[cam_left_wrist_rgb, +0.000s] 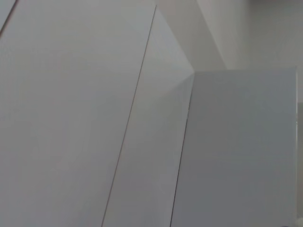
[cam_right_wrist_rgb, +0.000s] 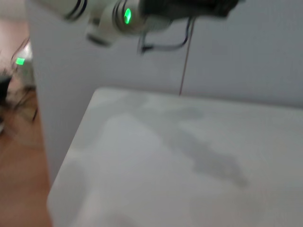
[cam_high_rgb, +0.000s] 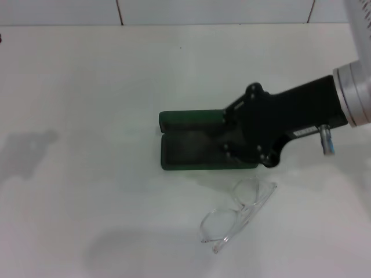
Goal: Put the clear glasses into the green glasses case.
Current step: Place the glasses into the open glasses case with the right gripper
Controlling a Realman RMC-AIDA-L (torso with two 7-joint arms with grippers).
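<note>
Head view: green glasses case [cam_high_rgb: 191, 142] lying open mid-table, lid folded to the far side, dark tray facing up. Right gripper [cam_high_rgb: 255, 134] hanging over the case's right end, partly open. Clear glasses [cam_high_rgb: 237, 213] on the table just near-right of the case, untouched. Likely still the case-opening step; next, shifting nearer to grasp the frame. Left gripper out of sight.

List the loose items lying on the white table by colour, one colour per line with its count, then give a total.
Green: 1, the green glasses case, lying open, partly under the right hand
Clear: 1, the clear glasses, on the table beside the case
Total: 2
</note>
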